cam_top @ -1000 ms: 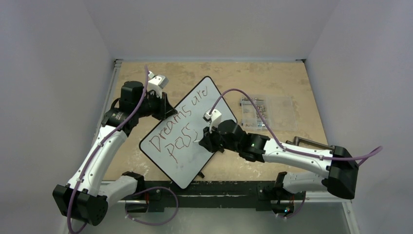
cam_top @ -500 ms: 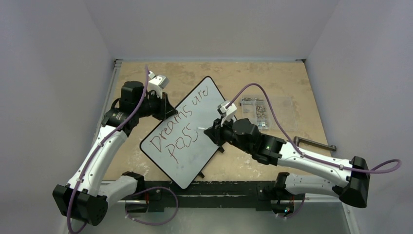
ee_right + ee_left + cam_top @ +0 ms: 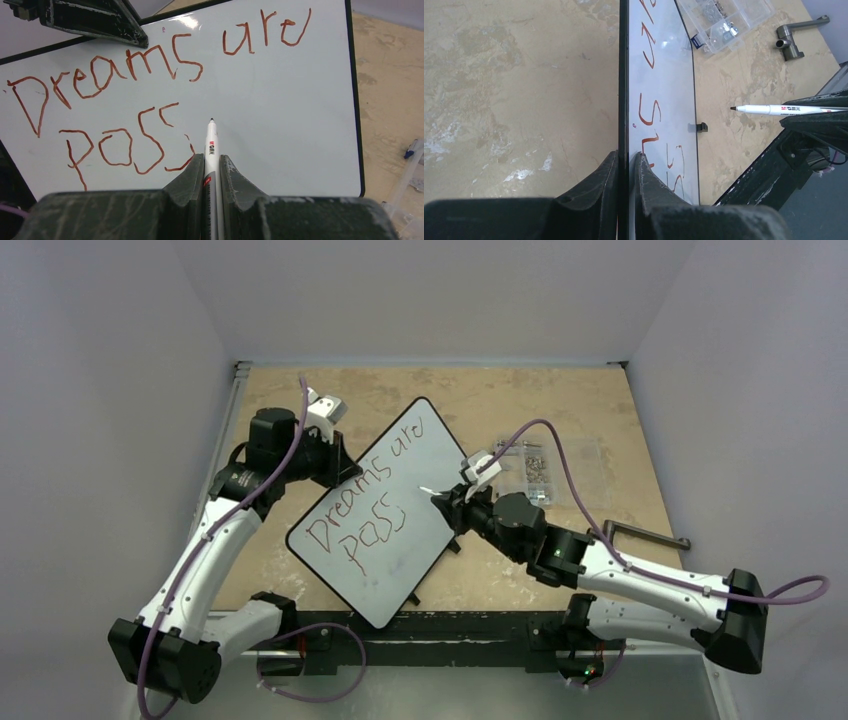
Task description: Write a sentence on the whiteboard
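Now the right gripper (image 3: 211,159), tight on the marker (image 3: 211,142), lifts away from "Pass" while the left gripper (image 3: 625,154) pinches the whiteboard (image 3: 659,75) edge, so the sentence is not finished.

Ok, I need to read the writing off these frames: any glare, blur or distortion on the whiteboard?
Right wrist: the whiteboard is sharp and legible, one small glare patch near its top rim. Left wrist: board seen almost edge-on, letters squashed, the left gripper in the foreground soft. Top external: even light, no glare, writing small but readable.
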You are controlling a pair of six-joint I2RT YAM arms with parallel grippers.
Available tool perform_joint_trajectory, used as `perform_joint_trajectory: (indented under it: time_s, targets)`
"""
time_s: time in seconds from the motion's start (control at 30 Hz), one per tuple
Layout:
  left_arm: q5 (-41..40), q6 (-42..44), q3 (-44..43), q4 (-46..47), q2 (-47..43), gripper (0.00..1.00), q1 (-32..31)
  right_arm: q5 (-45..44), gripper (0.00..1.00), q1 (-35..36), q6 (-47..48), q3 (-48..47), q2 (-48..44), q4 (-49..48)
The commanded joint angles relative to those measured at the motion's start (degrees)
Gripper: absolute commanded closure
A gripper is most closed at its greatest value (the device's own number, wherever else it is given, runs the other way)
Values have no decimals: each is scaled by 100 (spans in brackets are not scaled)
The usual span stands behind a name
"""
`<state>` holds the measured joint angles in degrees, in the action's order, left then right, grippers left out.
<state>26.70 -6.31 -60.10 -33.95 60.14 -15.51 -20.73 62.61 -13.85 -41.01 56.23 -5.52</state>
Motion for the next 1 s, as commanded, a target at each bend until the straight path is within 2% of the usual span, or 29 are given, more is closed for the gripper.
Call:
perform_joint_trajectory:
  time_s: [0.0,0.7,0.97]
  targets:
    - [-409,487,6,221,1,100,-14,-96,100,-25,351,136,-265,-544]
    - [-396,560,59,161,46,100,-14,472,100,-34,605,835,-888,-940]
    - [-324,545,42,158,133,100,-14,714,100,-34,738,974,-691,-1286]
